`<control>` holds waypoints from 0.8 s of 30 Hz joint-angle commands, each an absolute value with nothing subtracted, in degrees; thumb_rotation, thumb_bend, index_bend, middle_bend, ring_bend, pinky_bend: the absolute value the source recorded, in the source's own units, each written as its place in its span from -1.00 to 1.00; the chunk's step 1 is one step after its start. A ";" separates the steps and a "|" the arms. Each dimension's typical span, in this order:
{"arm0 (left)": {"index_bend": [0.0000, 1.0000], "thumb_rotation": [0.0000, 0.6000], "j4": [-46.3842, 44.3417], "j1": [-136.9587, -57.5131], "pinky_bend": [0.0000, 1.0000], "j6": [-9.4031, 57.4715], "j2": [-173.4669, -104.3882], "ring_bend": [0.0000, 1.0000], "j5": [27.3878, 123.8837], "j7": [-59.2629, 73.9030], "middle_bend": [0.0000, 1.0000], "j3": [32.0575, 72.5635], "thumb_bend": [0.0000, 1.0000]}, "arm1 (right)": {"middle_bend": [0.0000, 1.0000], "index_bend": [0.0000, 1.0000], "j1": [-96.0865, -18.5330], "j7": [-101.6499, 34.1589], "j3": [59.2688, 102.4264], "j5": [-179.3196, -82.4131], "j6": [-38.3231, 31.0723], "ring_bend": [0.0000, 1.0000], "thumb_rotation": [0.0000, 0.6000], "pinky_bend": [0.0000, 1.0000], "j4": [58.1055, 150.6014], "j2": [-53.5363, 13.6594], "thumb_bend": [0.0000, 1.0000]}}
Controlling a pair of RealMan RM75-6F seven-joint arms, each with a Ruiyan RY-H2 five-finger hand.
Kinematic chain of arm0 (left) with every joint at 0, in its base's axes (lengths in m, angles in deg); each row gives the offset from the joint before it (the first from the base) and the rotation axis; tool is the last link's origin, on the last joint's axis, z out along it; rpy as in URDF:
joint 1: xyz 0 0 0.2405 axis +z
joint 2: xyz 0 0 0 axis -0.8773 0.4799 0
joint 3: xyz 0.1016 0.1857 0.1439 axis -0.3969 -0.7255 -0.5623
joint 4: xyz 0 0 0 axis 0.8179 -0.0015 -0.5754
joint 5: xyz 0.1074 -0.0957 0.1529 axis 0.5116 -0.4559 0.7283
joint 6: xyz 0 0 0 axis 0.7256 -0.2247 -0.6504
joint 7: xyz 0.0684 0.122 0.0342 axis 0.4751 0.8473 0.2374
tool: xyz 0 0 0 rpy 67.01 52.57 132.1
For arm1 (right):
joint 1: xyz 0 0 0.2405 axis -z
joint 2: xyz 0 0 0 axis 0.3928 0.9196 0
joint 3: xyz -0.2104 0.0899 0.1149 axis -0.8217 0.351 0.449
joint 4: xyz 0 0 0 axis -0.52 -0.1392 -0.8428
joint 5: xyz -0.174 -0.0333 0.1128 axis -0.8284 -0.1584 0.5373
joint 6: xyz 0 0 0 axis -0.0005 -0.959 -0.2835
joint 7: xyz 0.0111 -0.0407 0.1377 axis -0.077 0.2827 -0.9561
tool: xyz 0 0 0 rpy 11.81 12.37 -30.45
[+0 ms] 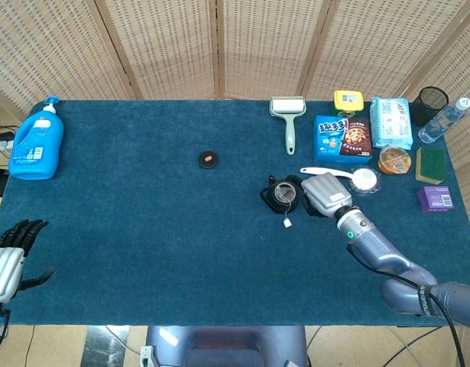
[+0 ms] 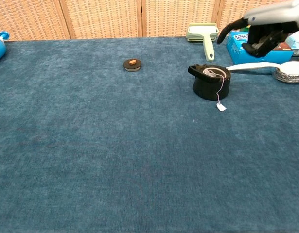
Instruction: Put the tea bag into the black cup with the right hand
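The black cup (image 1: 281, 196) (image 2: 211, 84) stands upright right of the table's middle. The tea bag (image 2: 213, 74) lies inside it, its string hanging over the rim to a small white tag (image 1: 286, 223) (image 2: 220, 107) on the cloth. My right hand (image 1: 324, 194) (image 2: 262, 30) hovers just right of the cup and above it, holding nothing, fingers loosely curved and apart. My left hand (image 1: 7, 258) hovers at the table's near left corner, fingers spread and empty.
A small black lid (image 1: 209, 159) (image 2: 132, 64) lies mid-table. A lint roller (image 1: 287, 115), biscuit box (image 1: 342, 138), white spoon (image 1: 339, 175) and several packets crowd the far right. A blue detergent bottle (image 1: 37, 141) stands far left.
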State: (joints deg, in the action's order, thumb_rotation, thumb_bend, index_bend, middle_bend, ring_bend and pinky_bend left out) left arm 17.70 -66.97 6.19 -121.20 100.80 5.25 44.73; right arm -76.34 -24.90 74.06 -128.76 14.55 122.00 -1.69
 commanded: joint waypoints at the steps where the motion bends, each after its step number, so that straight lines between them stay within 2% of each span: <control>1: -0.75 1.00 17.81 -67.09 -0.78 6.12 -121.26 -0.86 100.71 5.35 -0.76 44.94 -0.50 | 0.67 -0.67 -72.15 -27.83 75.13 -132.35 8.81 0.99 1.00 1.00 123.94 0.05 0.47; 4: -0.75 1.00 17.70 -67.03 -0.78 5.41 -121.56 -0.86 100.65 5.33 -0.76 45.36 -0.50 | 0.47 -0.67 -67.57 -28.23 74.97 -135.22 1.17 0.83 1.00 0.93 125.40 0.78 0.43; 8: -0.75 1.00 17.32 -66.68 -0.78 4.06 -121.96 -0.86 100.83 5.71 -0.76 45.73 -0.50 | 0.25 -0.67 -61.80 -26.78 74.03 -137.88 -7.35 0.52 1.00 0.64 126.56 0.67 0.36; 11: -0.75 1.00 16.94 -66.43 -0.78 3.18 -122.39 -0.86 100.96 5.49 -0.76 45.95 -0.50 | 0.12 -0.67 -58.95 -26.49 73.71 -138.92 -11.10 0.34 1.00 0.47 126.45 0.12 0.28; 13: -0.75 1.00 16.50 -66.14 -0.78 2.23 -122.74 -0.86 101.07 5.12 -0.76 46.21 -0.50 | 0.06 -0.67 -55.30 -26.37 73.20 -139.88 -16.17 0.25 1.00 0.38 125.94 -0.64 0.25; 21: -0.75 1.00 16.03 -65.40 -0.78 0.28 -123.72 -0.86 101.26 4.94 -0.76 46.59 -0.50 | -0.17 -0.67 -46.40 -25.11 72.08 -140.94 -25.30 -0.17 1.00 -0.01 124.27 -3.03 0.22; 24: -0.75 1.00 16.37 -65.09 -0.78 -0.26 -123.74 -0.86 101.87 5.17 -0.76 46.24 -0.50 | -0.23 -0.67 -43.53 -24.72 71.58 -140.76 -27.43 -0.22 1.00 -0.07 124.01 -3.52 0.22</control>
State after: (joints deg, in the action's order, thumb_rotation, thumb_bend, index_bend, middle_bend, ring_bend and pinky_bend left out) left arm 16.25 -65.18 -0.10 -123.75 101.69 5.09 46.35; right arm -45.29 -25.15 72.15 -140.81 -26.15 124.33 -2.99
